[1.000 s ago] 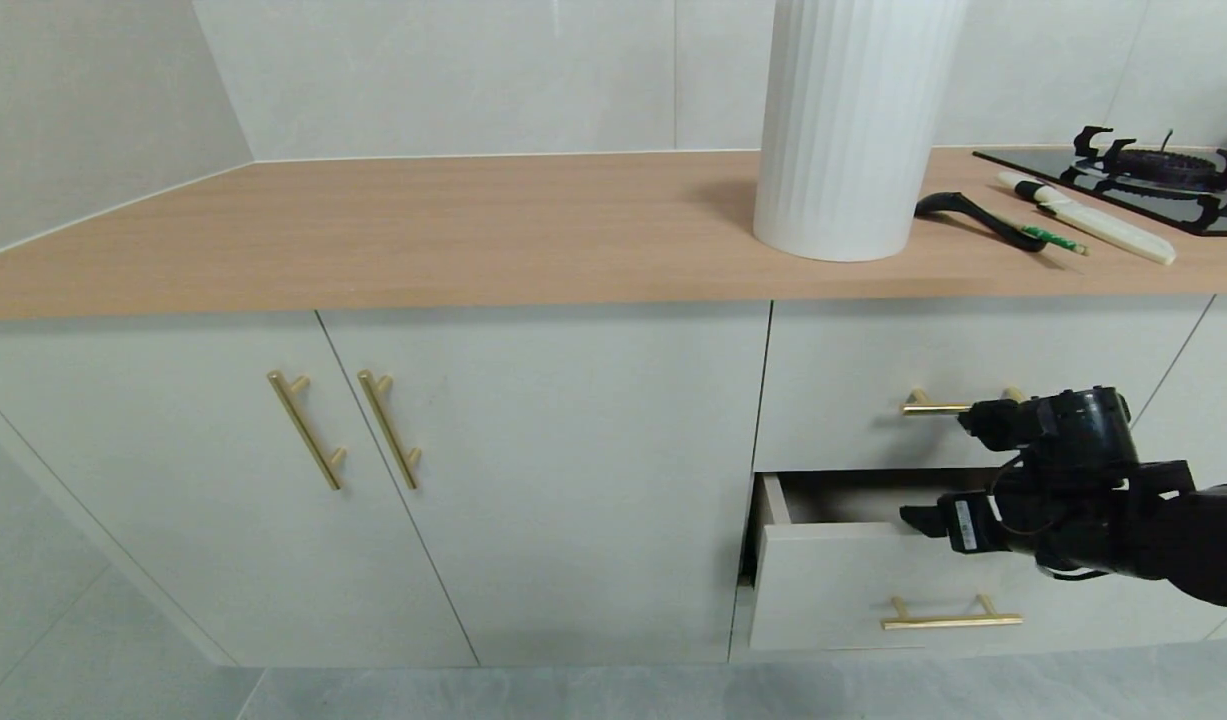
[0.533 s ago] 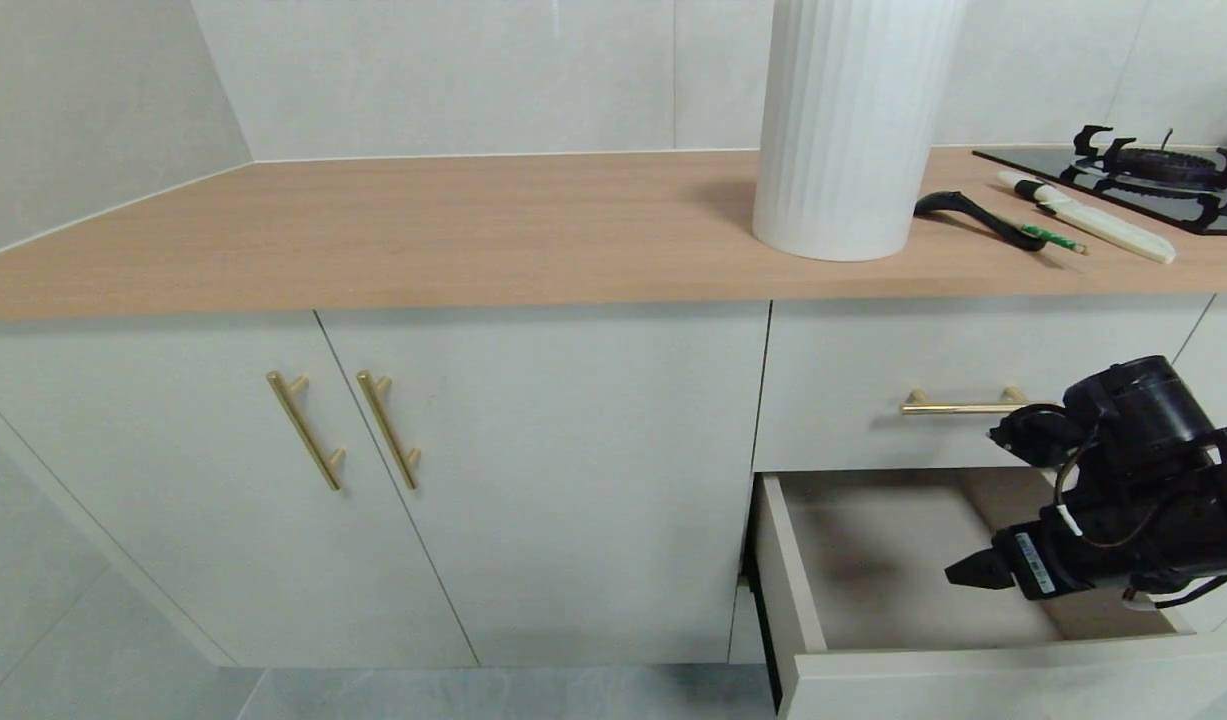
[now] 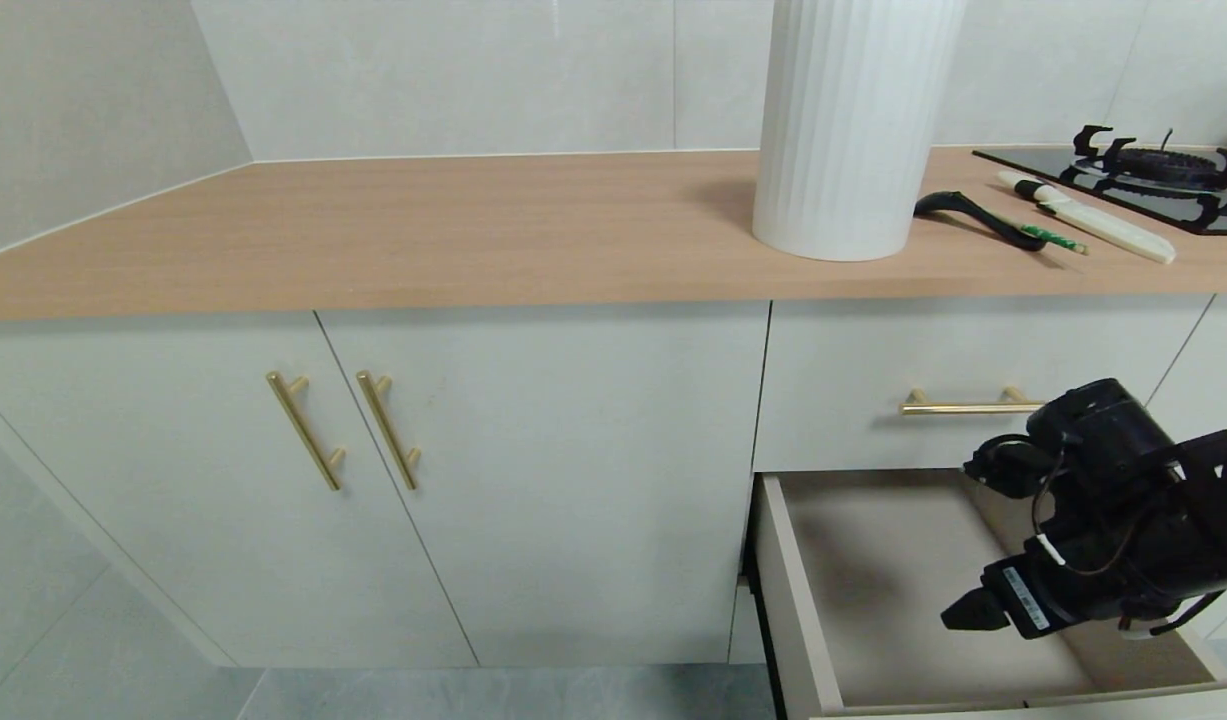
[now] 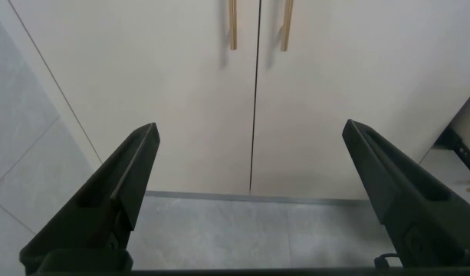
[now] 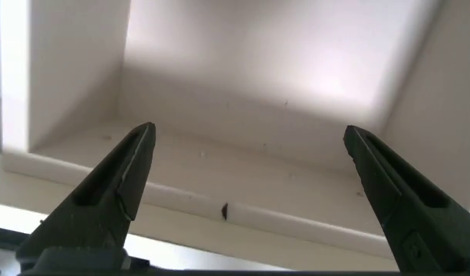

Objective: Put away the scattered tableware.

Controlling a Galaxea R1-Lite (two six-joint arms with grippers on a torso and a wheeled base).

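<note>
the right hand point(image 3: 983, 540) hangs spread wide and empty over the open drawer point(image 3: 795, 590); its wrist view shows the drawer's bare floor. the left hand point(image 4: 250, 199), equally wide and empty, faces the cabinet doors point(image 4: 181, 100). a black spoon point(image 3: 973, 215) and a cream knife point(image 3: 1093, 222) lie at the right end of the worktop point(image 3: 423, 230), beside a white vase point(image 3: 848, 130). the drawer's front is cut off.

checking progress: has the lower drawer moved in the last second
Yes. The lower drawer has slid farther out toward the camera, away from the closed upper drawer's handle, which stayed put.
</note>
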